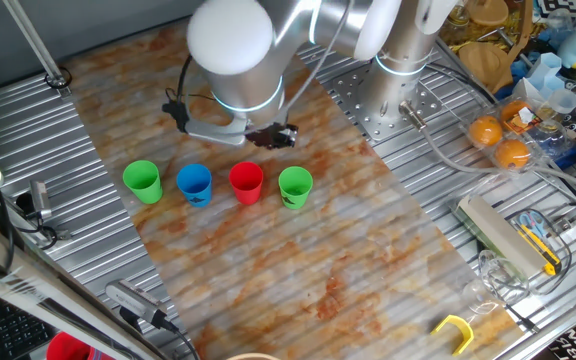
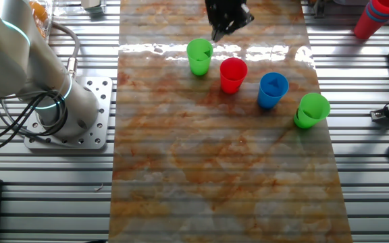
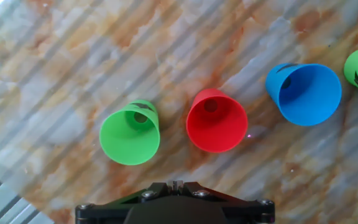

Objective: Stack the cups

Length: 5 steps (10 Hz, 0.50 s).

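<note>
A: Where do we stand with the stacking?

B: At the very start, we judge. All four cups stand apart in a row on the table (image 1: 298, 270), mouths up, none nested. From one fixed view the order runs green cup (image 1: 142, 181), blue cup (image 1: 195, 184), red cup (image 1: 246, 183), second green cup (image 1: 295, 187).

A: And our hand?

B: The hand (image 1: 271, 136) hovers above the table just behind the red and second green cups, carrying nothing. The fingers are closed, though in the fixed views the gripper is only a small dark shape.

A: So what does the next move ask of us?

B: We would pick one end cup, probably the near green one, which sits almost under the camera in the hand view. We need to come down over its rim, with one finger inside and one outside the wall, and keep clear of the red neighbour just beside it.

A: How do the cups look?

B: Small, tapered, glossy plastic, equal in size, each with a dark mark on its side. They should nest readily if lowered straight.
</note>
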Available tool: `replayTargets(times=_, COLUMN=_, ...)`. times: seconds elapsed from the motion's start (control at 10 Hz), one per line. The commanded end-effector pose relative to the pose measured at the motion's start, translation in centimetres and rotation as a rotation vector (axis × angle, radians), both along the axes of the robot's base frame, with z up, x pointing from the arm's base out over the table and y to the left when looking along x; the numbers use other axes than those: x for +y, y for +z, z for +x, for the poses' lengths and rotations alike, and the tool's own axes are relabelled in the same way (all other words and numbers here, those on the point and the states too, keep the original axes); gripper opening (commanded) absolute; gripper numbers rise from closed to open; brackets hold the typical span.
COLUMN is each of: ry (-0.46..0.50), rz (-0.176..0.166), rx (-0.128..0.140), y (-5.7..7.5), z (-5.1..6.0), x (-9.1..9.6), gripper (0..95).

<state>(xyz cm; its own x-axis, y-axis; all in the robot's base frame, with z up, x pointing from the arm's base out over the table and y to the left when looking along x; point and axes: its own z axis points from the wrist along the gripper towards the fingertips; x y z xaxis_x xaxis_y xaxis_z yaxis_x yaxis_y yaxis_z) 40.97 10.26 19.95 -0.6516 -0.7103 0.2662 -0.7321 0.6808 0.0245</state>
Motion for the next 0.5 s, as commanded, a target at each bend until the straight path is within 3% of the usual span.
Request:
replayTargets(times=0.1, ry=-0.057, rz=-0.056, rx=-0.026, y=0.16, z=-0.04, x=0.04, gripper=0.0)
replayTargets(times=0.3, ry=-0.09, rz=-0.059, rx=-0.036, y=0.16, z=-0.04, x=0.04, gripper=0.0)
replayTargets(times=0.4, ry=-0.078, rz=-0.037, rx=-0.041, y=0.16, z=-0.04, x=0.04, gripper=19.0)
replayTargets(times=0.5, ry=-0.079, rz=-0.019, rx=-0.041, y=0.02, z=-0.25, x=0.08, gripper=19.0)
